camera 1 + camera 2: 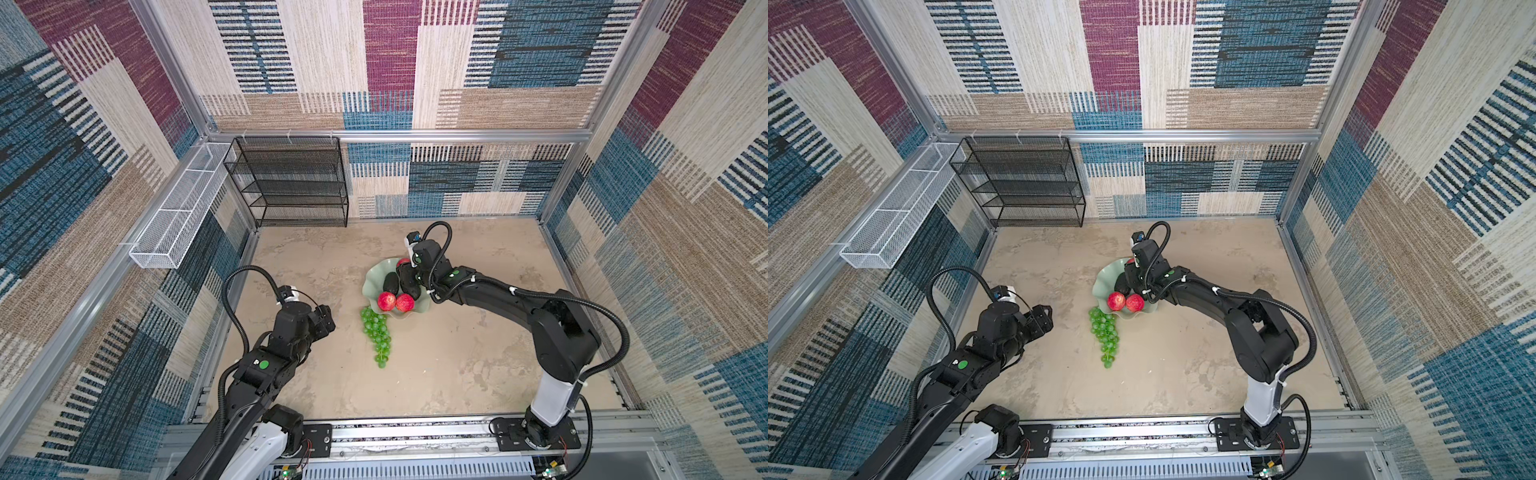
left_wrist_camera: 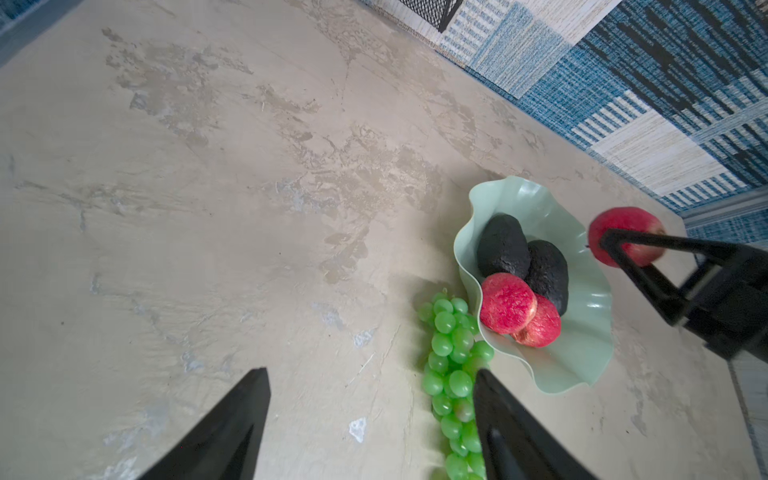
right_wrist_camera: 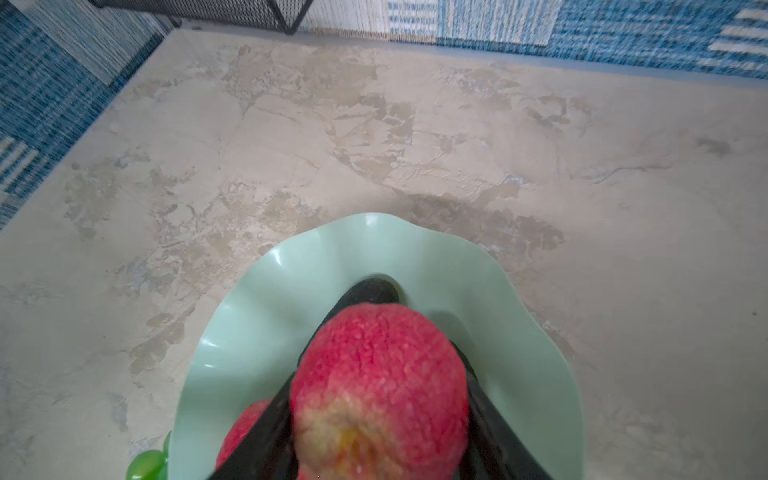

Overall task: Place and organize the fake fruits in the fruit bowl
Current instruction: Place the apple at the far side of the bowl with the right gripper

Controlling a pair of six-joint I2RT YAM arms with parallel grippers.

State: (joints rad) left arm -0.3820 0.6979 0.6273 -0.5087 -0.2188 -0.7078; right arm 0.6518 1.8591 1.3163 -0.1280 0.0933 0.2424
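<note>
My right jaws clamp a round red apple (image 3: 380,374) over the wavy-rimmed mint-green bowl (image 3: 257,299), which holds two more red apples (image 2: 508,303) (image 2: 542,328) and two dark pear-shaped avocados (image 2: 503,245) (image 2: 547,270). My left jaws stand wide and empty near the glossy green grape bunch (image 1: 376,334), which lies on the tabletop (image 1: 457,353).

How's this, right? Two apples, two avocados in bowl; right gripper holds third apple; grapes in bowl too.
No: the grapes lie on the table beside the bowl, not in it, per the left wrist view. The right gripper does hold the third apple; rest stands.
</note>
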